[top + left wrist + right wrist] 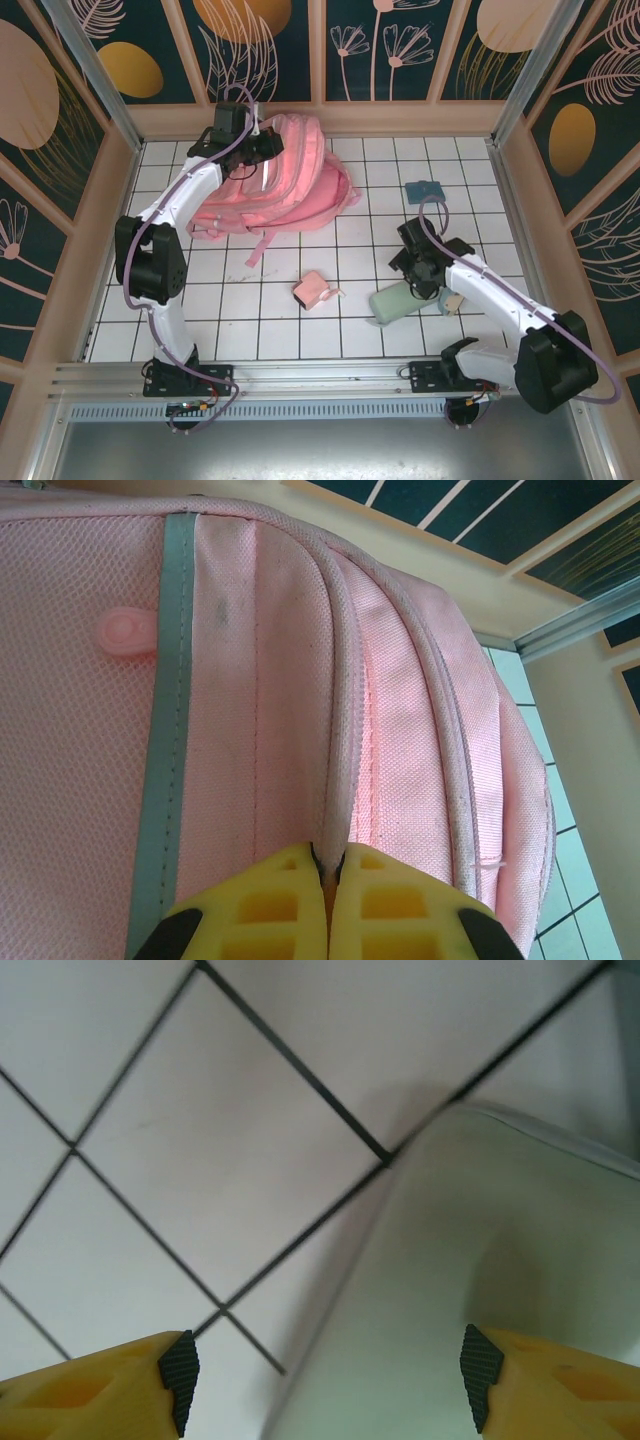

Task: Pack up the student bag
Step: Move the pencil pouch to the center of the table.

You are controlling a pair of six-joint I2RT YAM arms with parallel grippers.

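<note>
The student bag, a big soft pink backpack, lies at the back left of the tiled table; in the left wrist view its mesh front and zip seams show close up. My left gripper is at the bag's top end. Its yellow fingers are shut on a raised zip seam of the bag. My right gripper hangs open just above a pale green case. The case's edge runs under the gap between the jaws, and nothing is gripped.
A small pink box-like pouch sits on the tiles in the middle front. A blue item lies at the back right. Wooden walls close in the table on three sides. White tiles lie left of the green case.
</note>
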